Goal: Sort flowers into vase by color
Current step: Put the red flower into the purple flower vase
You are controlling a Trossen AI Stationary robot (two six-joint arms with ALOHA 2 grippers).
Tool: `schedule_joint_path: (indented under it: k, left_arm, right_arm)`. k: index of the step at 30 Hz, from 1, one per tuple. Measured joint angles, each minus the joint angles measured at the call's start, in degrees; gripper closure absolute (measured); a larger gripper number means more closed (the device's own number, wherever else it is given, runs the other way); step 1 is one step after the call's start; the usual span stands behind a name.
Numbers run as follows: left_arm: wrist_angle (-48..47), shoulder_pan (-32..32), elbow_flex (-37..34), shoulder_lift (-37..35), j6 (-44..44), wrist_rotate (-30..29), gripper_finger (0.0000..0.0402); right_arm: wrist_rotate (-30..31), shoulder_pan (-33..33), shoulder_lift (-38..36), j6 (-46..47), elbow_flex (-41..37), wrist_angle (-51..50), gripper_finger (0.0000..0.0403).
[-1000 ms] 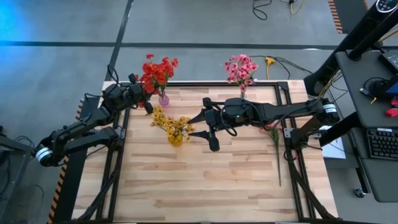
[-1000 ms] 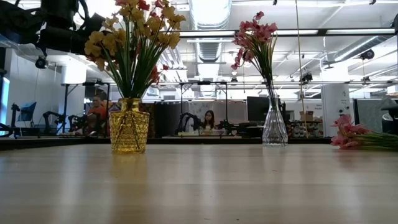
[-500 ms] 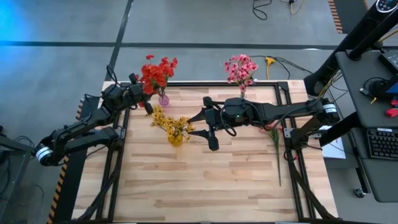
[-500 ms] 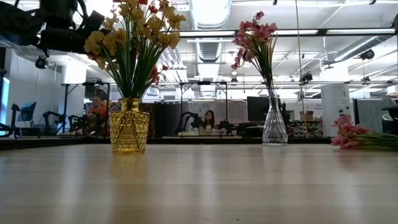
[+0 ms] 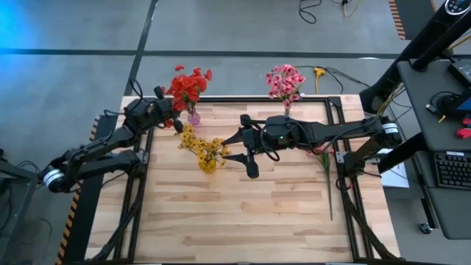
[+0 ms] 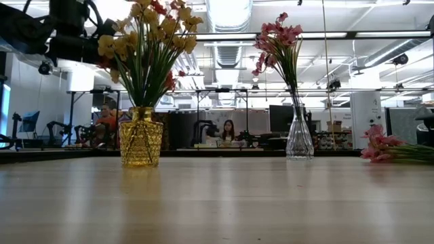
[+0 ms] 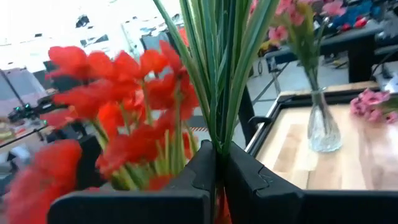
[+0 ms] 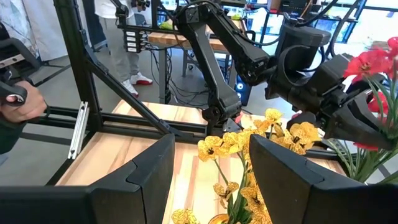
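The red flowers point(image 5: 188, 82) stand over a small purple vase point(image 5: 193, 118) at the far left of the table. My left gripper point(image 5: 174, 112) is beside that vase, shut on their green stems. Yellow flowers point(image 5: 200, 145) stand in a yellow vase point(image 6: 141, 139). Pink flowers point(image 5: 285, 79) stand in a clear vase point(image 6: 299, 139) at the far edge. One pink sprig point(image 5: 324, 158) lies flat on the table at the right. My right gripper point(image 5: 232, 149) hangs open above the table, just right of the yellow flowers, with nothing between its fingers. My left gripper pinches a bundle of green stems point(image 7: 217, 121) of the red flowers between its two shut fingers point(image 7: 249, 180), below the blossoms. The fingers lie level and across the stems, which stand upright. The blossoms hide whether the stems' lower ends are in the purple vase.
The near half of the wooden table point(image 5: 243, 221) holds nothing. A black frame point(image 5: 346, 110) runs around the tabletop. People sit at desks in the room behind point(image 6: 227, 132). A desk with a keyboard point(image 5: 449, 169) stands off to the right.
The red blossoms in my left gripper's hold have shifted slightly to the right. My right arm has kept still.
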Motion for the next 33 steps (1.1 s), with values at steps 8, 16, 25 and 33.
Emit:
schedule_joint_path:
  k: [8,16,25,33]
  left_arm:
    - [0.7,0.09,0.0,1.09,0.38,-0.27,0.04]
    - [0.5,0.09,0.0,1.07,-0.15,-3.7,0.04]
    - [0.18,0.09,0.0,1.07,-1.51,-3.66,0.04]
    - [0.22,0.09,0.0,1.07,-2.81,-3.64,0.04]
  right_arm:
    - [0.0,0.01,0.0,0.0,0.0,0.0,0.0202]
    - [0.0,0.02,0.02,0.0,0.0,0.0,0.0202]
    - [0.0,0.02,0.04,-0.05,0.0,0.0,0.0202]
    - [0.0,0.02,0.04,-0.44,0.0,0.0,0.0202]
